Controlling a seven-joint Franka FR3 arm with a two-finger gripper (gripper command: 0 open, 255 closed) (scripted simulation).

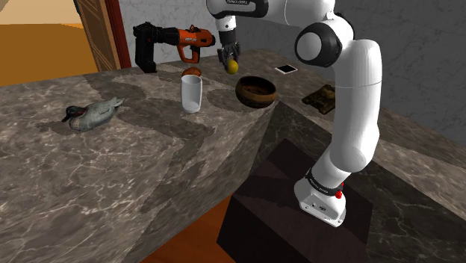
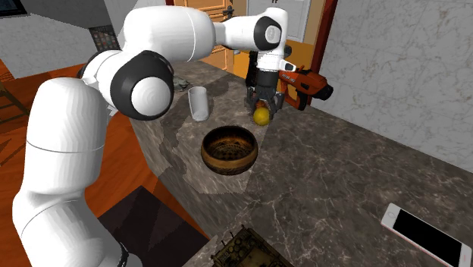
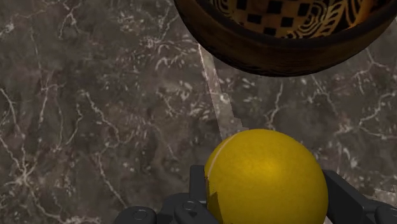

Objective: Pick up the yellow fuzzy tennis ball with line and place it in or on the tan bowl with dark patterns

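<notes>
Ball [image 3: 266, 178], yellow with a thin pale line, clasped on both sides between the two black fingers of the pincer [image 1: 229, 57], which is clenched on it and holds it off the bench [image 1: 149, 164]. The ball hangs beside the bowl [image 2: 227, 164], not over it; in the wrist view a strip of bare bench lies between ball and bowl. The bowl is brown, with a dark chequered and curling pattern on its inner wall, and it stands upright near the bench's edge. The bench is dark grey marble with pale veins.

A white cup [image 1: 192, 93] stands upright near the bowl, on the shoulder view's left of it. An orange and black power drill [image 1: 179, 39] lies beyond the bowl, well apart from it. A duck figure [image 1: 91, 113] rests much farther from the bowl than the cup. A phone [image 2: 424, 234] with a dark screen lies flat, well apart from the bowl. The white arm [image 1: 358, 112] bends over the bowl from its dark stand [image 1: 291, 205].
</notes>
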